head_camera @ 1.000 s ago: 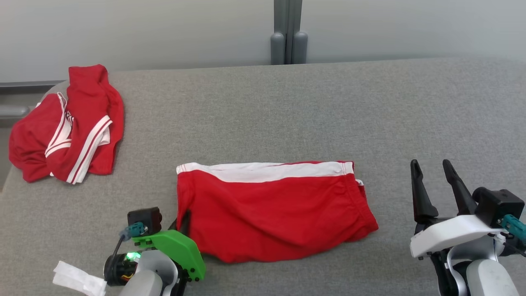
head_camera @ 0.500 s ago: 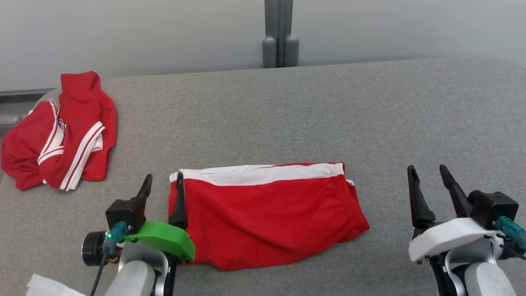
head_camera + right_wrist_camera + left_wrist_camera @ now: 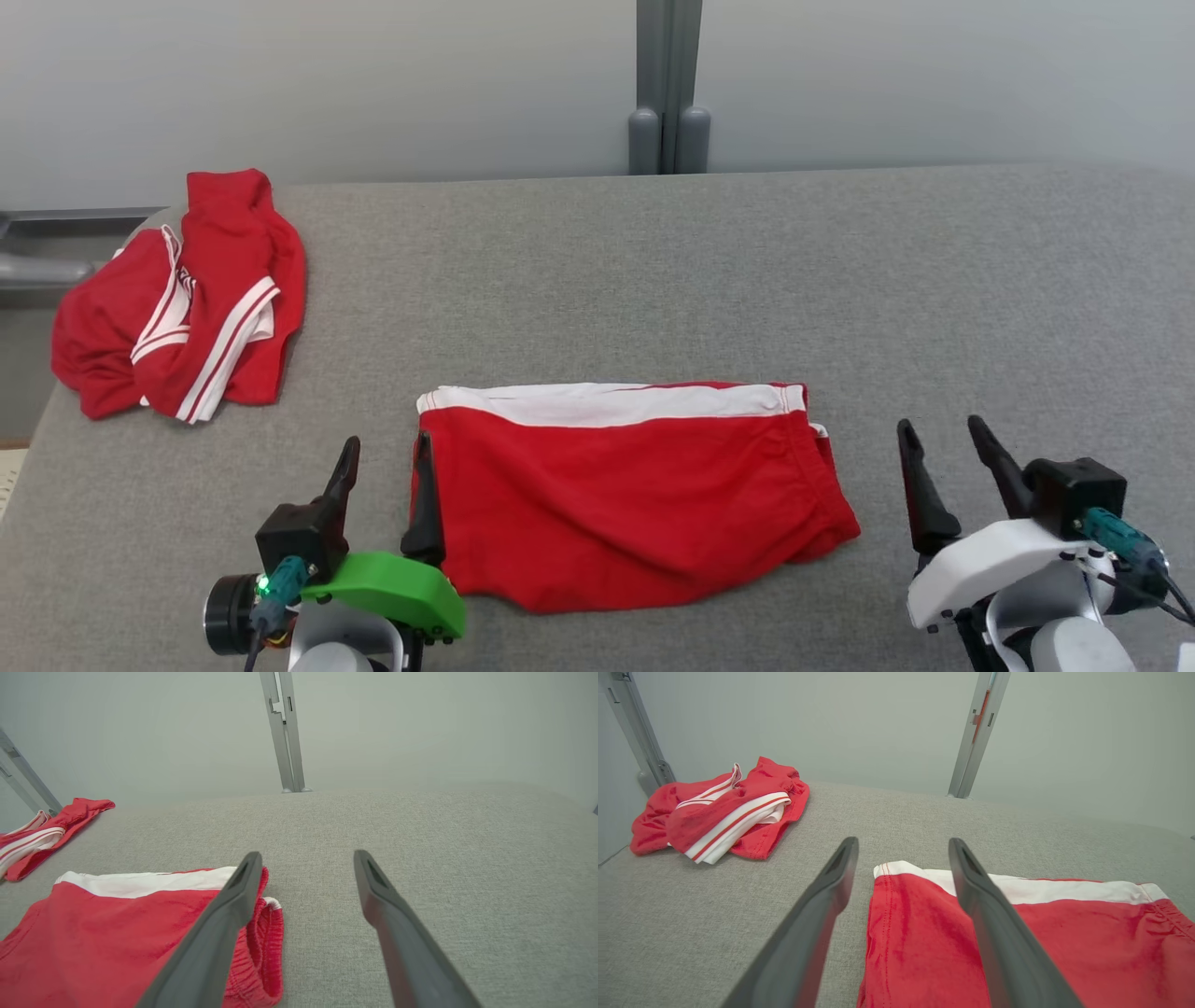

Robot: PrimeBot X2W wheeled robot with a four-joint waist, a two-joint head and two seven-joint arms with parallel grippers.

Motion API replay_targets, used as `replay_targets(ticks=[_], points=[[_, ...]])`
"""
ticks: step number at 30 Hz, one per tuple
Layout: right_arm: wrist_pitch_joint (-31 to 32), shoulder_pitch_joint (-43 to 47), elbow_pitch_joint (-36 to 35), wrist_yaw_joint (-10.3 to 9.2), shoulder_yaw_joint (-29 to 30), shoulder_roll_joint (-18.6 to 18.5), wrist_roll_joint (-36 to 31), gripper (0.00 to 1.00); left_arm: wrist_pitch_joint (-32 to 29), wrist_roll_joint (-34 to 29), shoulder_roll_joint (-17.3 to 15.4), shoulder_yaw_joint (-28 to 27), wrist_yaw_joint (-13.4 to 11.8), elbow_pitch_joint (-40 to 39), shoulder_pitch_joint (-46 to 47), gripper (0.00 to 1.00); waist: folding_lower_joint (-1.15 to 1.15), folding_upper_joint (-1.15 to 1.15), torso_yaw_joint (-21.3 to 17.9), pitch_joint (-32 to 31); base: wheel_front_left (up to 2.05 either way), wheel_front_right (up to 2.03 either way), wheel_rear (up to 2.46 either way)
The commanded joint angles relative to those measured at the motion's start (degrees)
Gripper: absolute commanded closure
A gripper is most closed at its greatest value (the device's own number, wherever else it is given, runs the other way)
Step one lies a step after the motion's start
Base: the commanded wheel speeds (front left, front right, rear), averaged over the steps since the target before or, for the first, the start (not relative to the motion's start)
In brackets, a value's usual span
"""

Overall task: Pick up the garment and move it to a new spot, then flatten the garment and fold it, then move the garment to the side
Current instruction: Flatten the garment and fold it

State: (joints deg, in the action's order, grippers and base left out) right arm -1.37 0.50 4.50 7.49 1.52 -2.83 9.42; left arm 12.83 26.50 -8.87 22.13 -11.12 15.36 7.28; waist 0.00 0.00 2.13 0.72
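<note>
The grey padded table (image 3: pixel 653 261) spreads wide before me and carries two red garments with white trim. The larger, the folded garment (image 3: pixel 635 504), lies flat just toward six o'clock of the table's middle, its white band along the far edge. The smaller heap, a crumpled garment (image 3: pixel 177 299), sits at ten o'clock, well apart. My two grippers hold nothing. My left gripper (image 3: pixel 387 441), at seven o'clock, has its two fingers spread wide at the folded garment's left edge. My right gripper (image 3: pixel 939 427), at five o'clock, is likewise spread, near the right edge.
</note>
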Motion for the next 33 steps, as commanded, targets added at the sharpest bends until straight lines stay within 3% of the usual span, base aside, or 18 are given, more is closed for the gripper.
replay_targets(ticks=[1,9,18,22,23,24,25,26,27,33], points=[[1.0,-1.4,0.7,0.0,-0.6,-0.1,-0.8,0.0,-0.2,-0.3,-0.4,0.0,-0.5,-0.5,-1.0,0.0,0.0,0.0,1.1,0.0,0.0,0.0,0.0],[7.8,-7.1,8.9,0.0,-3.9,-0.1,-2.1,0.0,-0.6,-0.2,-0.1,0.4,-0.9,-2.1,-0.2,0.0,0.0,0.0,5.2,1.3,0.0,0.0,0.0],[13.4,-9.7,20.3,0.0,0.7,-0.1,-5.5,0.0,0.1,0.5,-0.2,-0.1,-1.1,-2.0,-0.2,0.0,0.0,0.0,8.9,2.0,0.0,0.0,0.0],[15.5,-9.0,23.1,0.0,1.0,-0.1,-2.2,0.0,0.5,0.8,-0.4,-0.5,-1.1,-1.9,-1.0,0.0,0.0,0.0,9.0,1.8,0.0,0.0,0.0],[15.9,-8.9,23.6,0.0,0.8,-0.1,-0.6,0.37,0.5,0.9,-0.4,-0.6,-1.2,-1.9,-1.3,0.0,0.0,0.0,8.8,1.7,0.0,0.0,0.0],[16.2,-9.0,24.0,0.0,0.5,-0.1,0.5,0.59,0.6,1.0,-0.5,-0.6,-1.4,-1.8,-1.5,0.0,0.0,0.0,8.6,1.7,0.0,0.0,0.0],[16.4,-9.1,24.4,0.0,0.2,-0.1,1.7,0.67,0.6,1.0,-0.4,-0.6,-1.4,-1.8,-1.7,0.0,0.0,0.0,8.2,1.6,0.0,0.0,0.0],[16.3,-9.4,24.6,0.0,-0.1,-0.1,2.5,0.88,0.6,1.0,-0.4,-0.6,-1.5,-1.8,-1.7,0.0,0.0,0.0,7.9,1.6,0.0,0.0,0.0],[15.9,-9.7,24.8,-0.02,-0.2,-0.2,3.1,1.0,0.6,1.1,-0.3,-0.6,-1.5,-1.9,-1.6,0.0,0.0,0.0,7.4,1.6,0.0,0.0,0.0],[15.1,-12.1,24.8,-0.05,0.2,-0.3,4.4,1.0,0.6,1.4,-0.2,-0.3,-1.4,-2.3,-1.8,0.0,0.0,0.0,4.1,1.5,0.0,0.0,0.0]])
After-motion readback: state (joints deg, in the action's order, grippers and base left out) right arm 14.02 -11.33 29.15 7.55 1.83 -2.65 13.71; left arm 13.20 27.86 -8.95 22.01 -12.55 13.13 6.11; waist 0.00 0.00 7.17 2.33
